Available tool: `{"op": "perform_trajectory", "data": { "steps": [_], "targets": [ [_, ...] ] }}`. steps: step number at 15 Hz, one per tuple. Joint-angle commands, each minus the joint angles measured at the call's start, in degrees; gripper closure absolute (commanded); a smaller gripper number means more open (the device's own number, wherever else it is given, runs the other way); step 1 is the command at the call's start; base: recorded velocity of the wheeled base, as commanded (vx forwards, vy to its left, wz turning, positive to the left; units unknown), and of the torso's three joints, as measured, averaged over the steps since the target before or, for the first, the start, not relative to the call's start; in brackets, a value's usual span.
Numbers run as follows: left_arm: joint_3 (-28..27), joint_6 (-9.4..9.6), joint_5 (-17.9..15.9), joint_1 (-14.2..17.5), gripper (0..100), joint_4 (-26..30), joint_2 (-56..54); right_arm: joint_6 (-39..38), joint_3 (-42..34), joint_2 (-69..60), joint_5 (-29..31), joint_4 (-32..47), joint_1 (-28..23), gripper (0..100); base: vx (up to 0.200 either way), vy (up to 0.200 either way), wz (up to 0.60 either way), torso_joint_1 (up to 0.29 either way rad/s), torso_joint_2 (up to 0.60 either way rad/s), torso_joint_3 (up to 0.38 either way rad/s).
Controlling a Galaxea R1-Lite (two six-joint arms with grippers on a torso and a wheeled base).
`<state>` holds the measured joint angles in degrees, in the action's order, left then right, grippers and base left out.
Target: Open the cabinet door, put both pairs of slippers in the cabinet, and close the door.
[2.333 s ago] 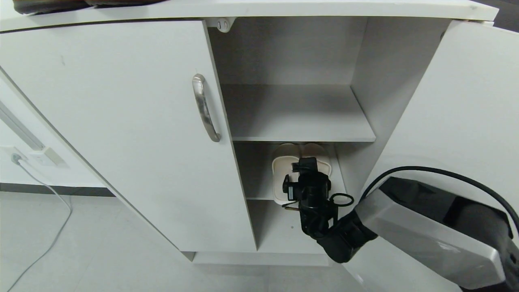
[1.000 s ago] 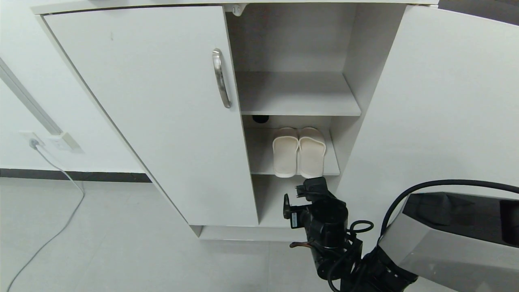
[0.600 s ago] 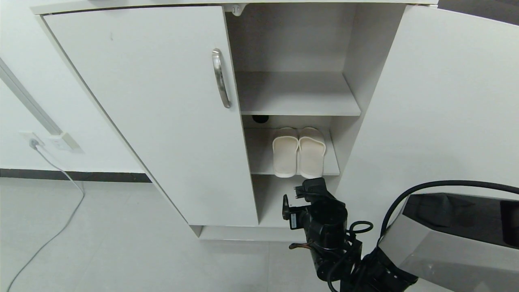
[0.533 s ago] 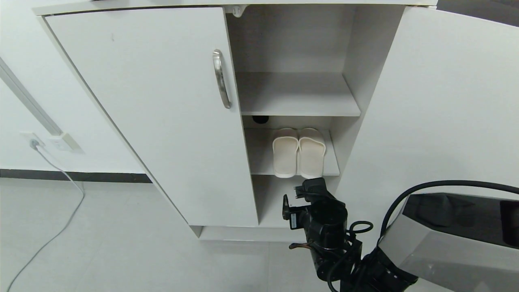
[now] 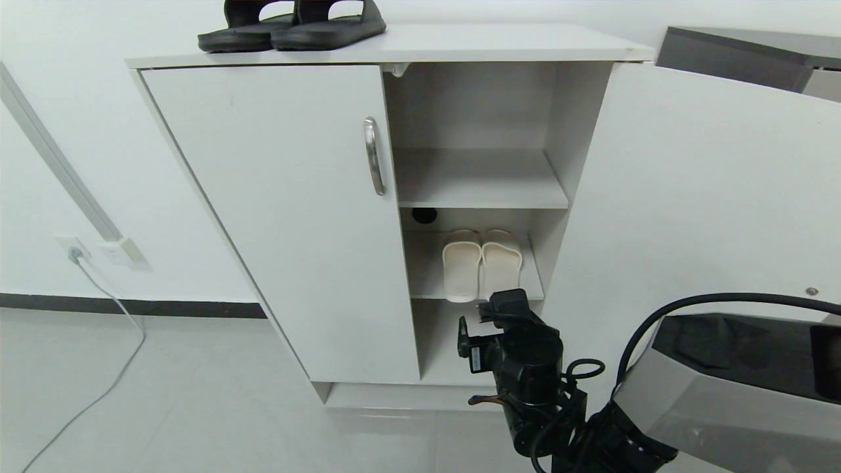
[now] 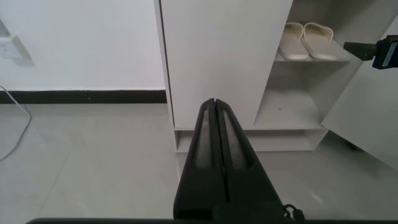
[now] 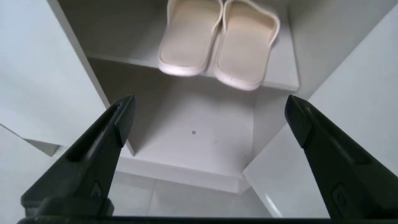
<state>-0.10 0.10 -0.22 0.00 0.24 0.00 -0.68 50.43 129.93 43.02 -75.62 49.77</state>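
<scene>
Hovering in the lower centre of the head view, the right gripper [image 5: 494, 314] faces the open half of the cabinet [image 5: 512, 43]. Its fingers [image 7: 102, 149] are spread wide and grip nothing, just in front of the bottom compartment [image 5: 453, 358]. The left gripper [image 6: 214, 107] hangs low over the grey floor [image 5: 164, 407], its fingers [image 6: 205, 143] pressed flat together on nothing, pointing toward the foot of the left door [image 5: 276, 217]. That door is closed and carries an upright metal handle [image 5: 374, 156] near its inner edge. The right door [image 5: 690, 197] stands swung out across the right of the frame. On the middle shelf [image 5: 420, 276], just beyond the right gripper, the cream slippers [image 5: 481, 263] lie side by side and touching, lengthwise front to back, their near ends at the shelf's front edge. Above them the upper shelf [image 5: 479, 179] spans the same opening. The black slippers [image 5: 292, 23] rest side by side on the cabinet's top, at upper centre-left, above the closed door. At the far left a wall socket [image 5: 72, 251] feeds a cable [image 5: 128, 345] that trails down to the floor.
</scene>
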Motion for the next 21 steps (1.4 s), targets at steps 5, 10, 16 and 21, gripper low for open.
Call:
{"op": "perform_trajectory", "data": {
  "steps": [5, 10, 16, 21],
  "targets": [
    [0.01, -0.10, 0.04, 0.00, 100, 0.02, 0.09, -0.02, -0.33, 0.15, -0.31, -0.06, -0.12, 0, 0.000, 0.000, 0.00, 0.001, 0.00, 0.196],
    [0.01, -0.01, 0.04, 0.00, 100, 0.02, 0.09, -0.02, -0.60, 0.24, -0.31, -0.06, -0.12, 0, 0.000, 0.080, 0.00, -0.002, 0.00, 0.039],
    [0.01, -0.01, 0.04, 0.00, 100, 0.02, 0.09, -0.02, -0.95, 0.33, -0.31, -0.06, -0.12, 0, 0.000, 0.200, 0.00, 0.004, 0.00, 0.004],
    [0.01, -0.01, 0.04, 0.00, 100, 0.02, 0.09, 0.07, -1.74, 0.33, -0.39, -0.41, -0.20, 0, 0.000, 0.200, 0.00, 0.001, 0.00, 0.004]
  ]
}}
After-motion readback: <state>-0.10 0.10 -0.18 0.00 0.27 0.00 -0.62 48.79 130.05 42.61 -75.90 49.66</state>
